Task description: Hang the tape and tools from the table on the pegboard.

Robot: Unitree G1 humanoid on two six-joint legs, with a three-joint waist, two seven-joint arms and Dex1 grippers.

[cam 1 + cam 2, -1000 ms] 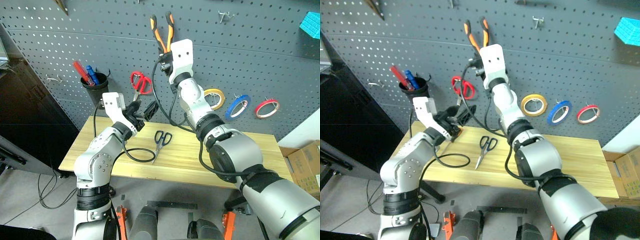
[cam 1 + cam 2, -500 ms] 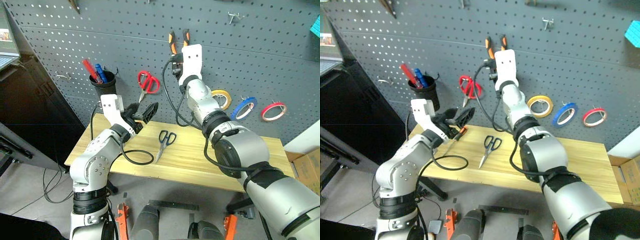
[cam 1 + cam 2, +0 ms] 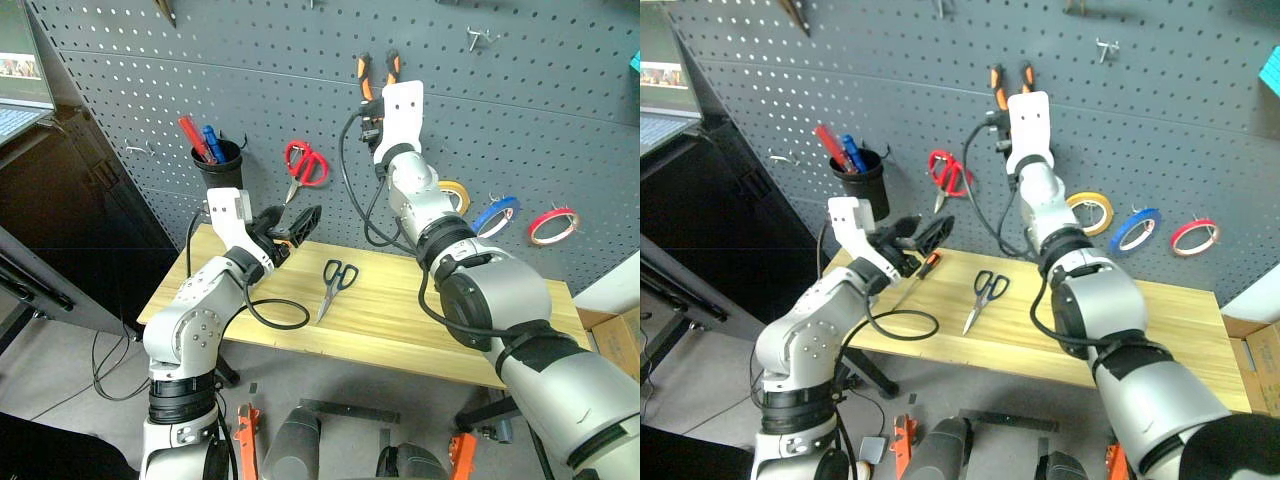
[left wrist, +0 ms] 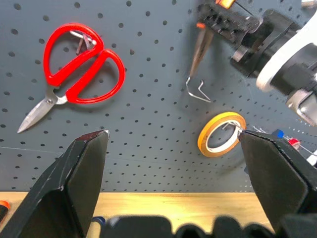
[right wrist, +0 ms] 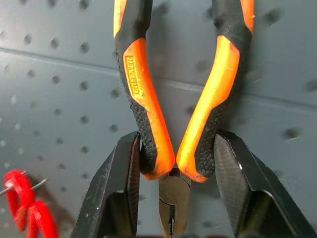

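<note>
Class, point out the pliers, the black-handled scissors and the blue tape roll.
pliers (image 5: 146, 124), right wrist view, orange handle grip.
black-handled scissors (image 3: 334, 275), left eye view, handle loops.
blue tape roll (image 3: 1136, 229), right eye view, blue band.

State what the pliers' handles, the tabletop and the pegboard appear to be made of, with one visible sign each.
Pliers' handles: probably rubbery plastic, orange and black, with a stippled grip. Tabletop: light wood or wood-look laminate, showing grain. Pegboard: matte dark grey perforated panel, likely metal, though unclear.

I see grey floor (image 3: 70, 400) with loose cables, dark cabinet (image 3: 70, 200) at left, lit laptop screen (image 3: 22, 75) on it, cardboard box (image 3: 615, 325) far right.
</note>
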